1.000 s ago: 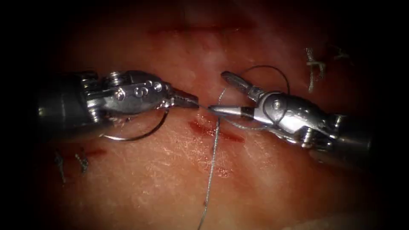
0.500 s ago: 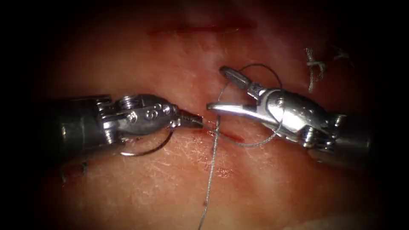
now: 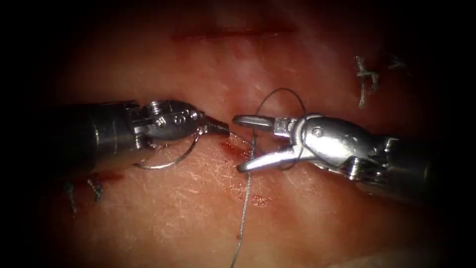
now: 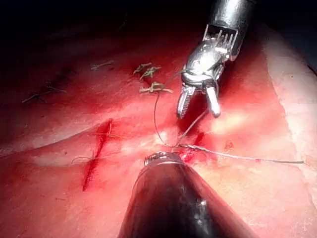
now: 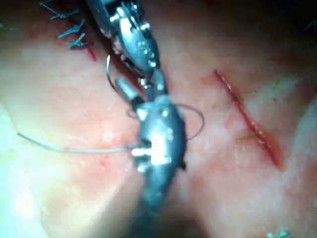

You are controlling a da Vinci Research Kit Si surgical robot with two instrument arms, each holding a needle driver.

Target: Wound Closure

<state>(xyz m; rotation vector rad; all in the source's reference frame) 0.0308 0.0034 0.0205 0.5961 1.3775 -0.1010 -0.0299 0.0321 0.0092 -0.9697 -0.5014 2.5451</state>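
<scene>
A: The right tool (image 3: 238,144) has rolled over in the last second. Its fingers (image 3: 250,120) were spread with one up near the loop and the other level; now one lies level above and the other angles down toward the tissue (image 3: 198,208). They stand wide apart and hold nothing.

B: And the thread (image 3: 245,198)?

A: It runs up from the lower edge, passes between those spread fingers, and arcs into a loop above the right tool's wrist. That loop has shrunk and sits closer to the tool than a second ago.

B: The left tool (image 3: 224,129)?

A: It dipped half a second ago and has come back up a little. Its fingers are clamped on the thread right by the small cut (image 3: 235,148), with the red fluid (image 3: 258,200) just below it.

B: Where's the needle (image 3: 166,161)?

A: Curving under the left tool's wrist, left of the cut, free of the tissue. Whether anything holds it, he can't tell. He reads this as loop handling near the stitch, nothing tightened yet.

B: Any containers?

A: None. Cut ends of thread (image 3: 366,82) sit far right.
</scene>
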